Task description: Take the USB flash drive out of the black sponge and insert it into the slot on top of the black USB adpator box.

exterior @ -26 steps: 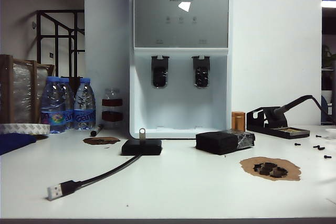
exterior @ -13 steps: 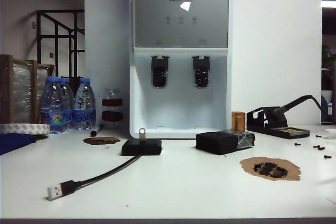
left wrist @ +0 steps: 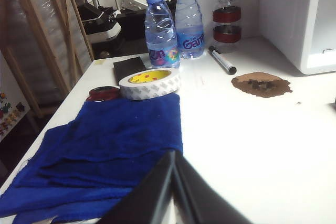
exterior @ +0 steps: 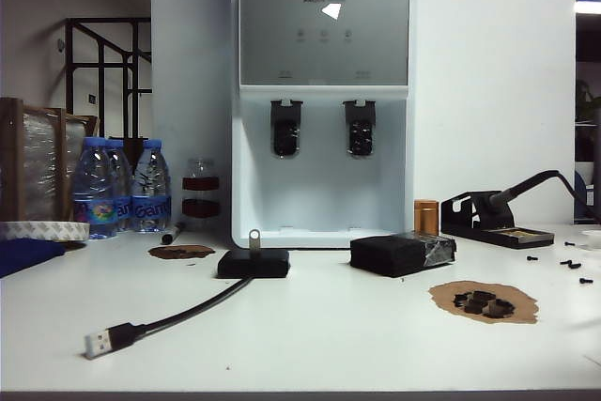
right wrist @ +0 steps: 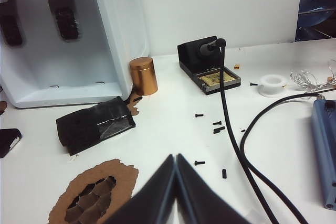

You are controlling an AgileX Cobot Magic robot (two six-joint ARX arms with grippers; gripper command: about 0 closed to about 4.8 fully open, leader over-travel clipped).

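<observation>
Two closed grippers (left wrist: 173,182) (right wrist: 176,182) over white table (exterior: 329,335)

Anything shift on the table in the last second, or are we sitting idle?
Nothing visibly changed. The flash drive stands upright in the adapter box, the sponge lies beside it, and the left gripper and right gripper stay shut and clear of both.

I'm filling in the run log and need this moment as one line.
drive: upright in box | sponge: no drive seen | left gripper: shut, over cloth edge | right gripper: shut, holding nothing, short of sponge
</observation>
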